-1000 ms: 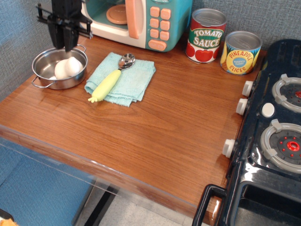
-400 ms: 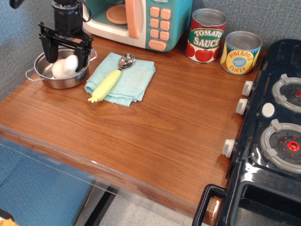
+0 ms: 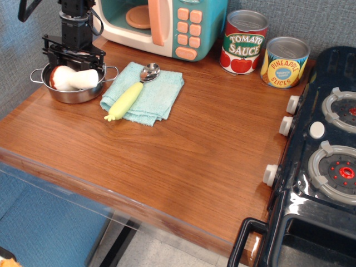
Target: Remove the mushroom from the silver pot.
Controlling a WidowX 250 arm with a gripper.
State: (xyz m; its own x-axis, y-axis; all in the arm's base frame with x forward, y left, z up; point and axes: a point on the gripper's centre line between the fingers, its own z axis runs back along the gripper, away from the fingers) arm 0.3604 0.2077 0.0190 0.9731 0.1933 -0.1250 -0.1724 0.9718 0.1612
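The mushroom (image 3: pixel 78 79) lies on its side in the silver pot (image 3: pixel 75 96) at the back left of the wooden counter. Its white stem points right and its orange-brown cap points left. My gripper (image 3: pixel 75 68) is lowered into the pot from above. Its black fingers (image 3: pixel 100 62) stand wide apart, one at each end of the mushroom. The jaws look open around it, and I cannot tell whether they touch it. The pot's two loop handles point left and right.
A light blue cloth (image 3: pixel 161 94) with a yellow-handled spoon (image 3: pixel 129 95) lies just right of the pot. A toy microwave (image 3: pixel 167 22) stands behind. A tomato sauce can (image 3: pixel 243 41) and a pineapple can (image 3: pixel 285 61) stand at the back right. A black toy stove (image 3: pixel 328 161) fills the right edge.
My gripper has opened wide and come down from above the pot into it. The mushroom has tipped over, now showing its orange cap. The pot has turned and shifted slightly.
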